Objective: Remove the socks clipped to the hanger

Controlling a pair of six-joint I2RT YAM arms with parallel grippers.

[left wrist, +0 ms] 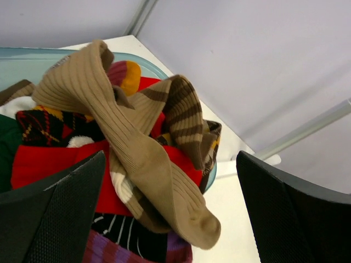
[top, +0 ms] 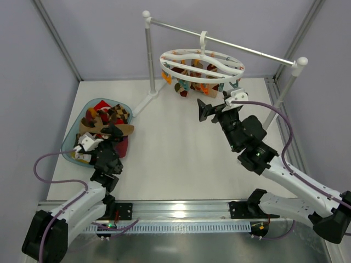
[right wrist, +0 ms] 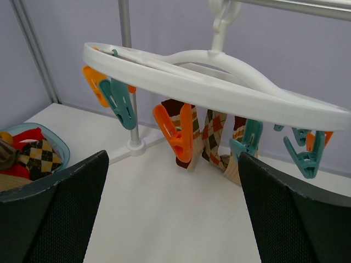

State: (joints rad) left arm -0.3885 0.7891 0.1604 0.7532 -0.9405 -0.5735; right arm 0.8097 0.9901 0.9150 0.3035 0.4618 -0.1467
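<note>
Item: one hanger (right wrist: 219,93), a white ring hooked on one rail stand (top: 230,46) at the far side of the worktop (top: 175,159). It hangs clear, so that the socks (right wrist: 214,137) dangle below its rim within reach from beneath. At least three checked pieces are clipped there; the exact number cannot be told. Clips in the right wrist view: at least three orange, three teal, most of them empty. One teal bin (top: 67,149) stands at the left, apparently as the collecting point, heaped with loose socks too tangled to count; one tan sock (left wrist: 148,164) is draped on top. Left pincer (left wrist: 170,219): spread wide over that heap, holding nothing. Right pincer (right wrist: 173,213): spread wide, holding nothing, aimed at the clipped socks, probably for the next pull.
</note>
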